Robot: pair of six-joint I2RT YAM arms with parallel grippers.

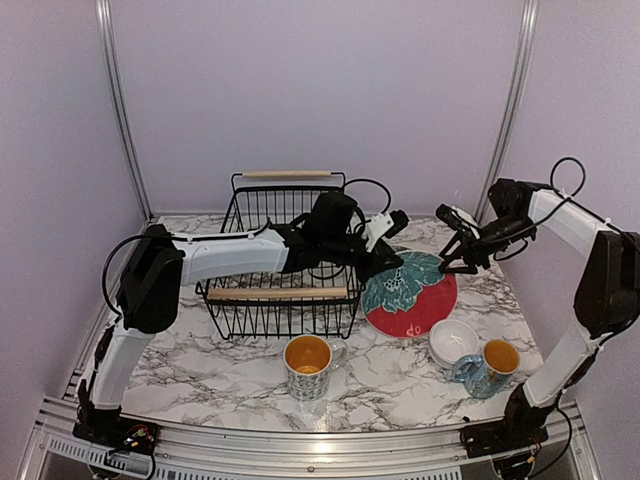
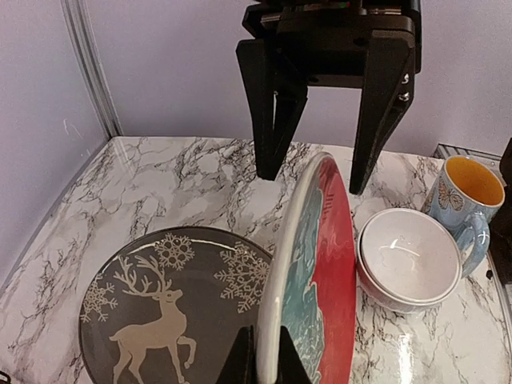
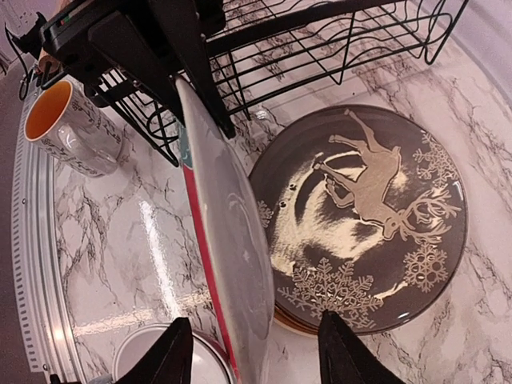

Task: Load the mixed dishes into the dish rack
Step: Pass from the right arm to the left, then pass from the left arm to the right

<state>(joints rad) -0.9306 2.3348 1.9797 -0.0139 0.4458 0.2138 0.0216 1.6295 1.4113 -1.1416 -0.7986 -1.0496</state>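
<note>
walls (image 1: 320, 90): pale lilac | tbl (image 1: 220, 375): white marble-look | corner posts (image 1: 118, 100): alu

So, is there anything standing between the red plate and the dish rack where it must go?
Nothing visible stands between them. The red plate, held on edge by the left gripper, is right beside the dish rack. The nearest mug sits in front of the rack, off that path.

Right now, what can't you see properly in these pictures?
Top view: the red plate hides the reindeer plate.
Top view: the left arm covers the middle of the dish rack, so much of its inside is unseen.
Left wrist view: the bottom edge cuts off the left gripper pinching the red plate.
Right wrist view: the reindeer plate covers whatever lies under it; only a tan sliver shows.
</note>
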